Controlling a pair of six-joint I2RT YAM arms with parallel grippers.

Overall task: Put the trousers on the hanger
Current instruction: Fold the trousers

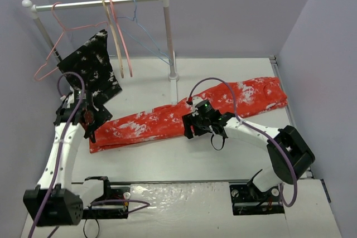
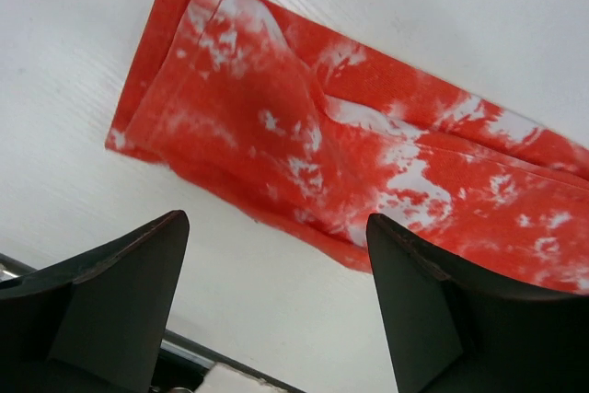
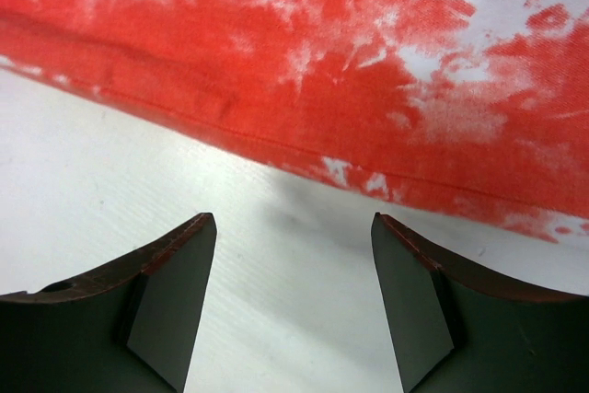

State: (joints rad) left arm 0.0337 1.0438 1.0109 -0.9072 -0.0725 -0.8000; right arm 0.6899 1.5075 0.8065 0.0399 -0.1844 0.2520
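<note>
We see the trousers point(image 1: 145, 125) lying flat on the white table point(image 1: 184, 160), a long red-orange band blotched with white, folded narrow so that both legs seem stacked. Their long axis runs slantwise: one end lies near-left by the left gripper point(image 1: 88, 129), the other far-right, close to the table's right edge. We cannot tell which end is the waist. The hanger point(image 1: 150, 42), thin light-blue wire, hangs from the rail point(image 1: 100, 3) at the back, well apart from the cloth and beside thicker hangers point(image 1: 120, 43). A black garment point(image 1: 92, 73) with white speckles drapes at the left, partly behind the left arm. The rail's post base point(image 1: 173, 75) stands just behind the trousers' middle. In the left wrist view the left gripper point(image 2: 276, 227) is spread wide with nothing between its fingers point(image 2: 129, 292). Beyond them lie the squared end of the trousers point(image 2: 350, 154) and bare table on its near and left sides. In the right wrist view the right gripper point(image 3: 294, 223) is likewise wide apart and empty, over bare table. The near long edge of the trousers point(image 3: 368, 71) runs just past its fingertips. From above, the right gripper point(image 1: 189, 129) sits at that near edge around mid-length. A broad strip of bare table lies between the cloth and the arm bases.
</note>
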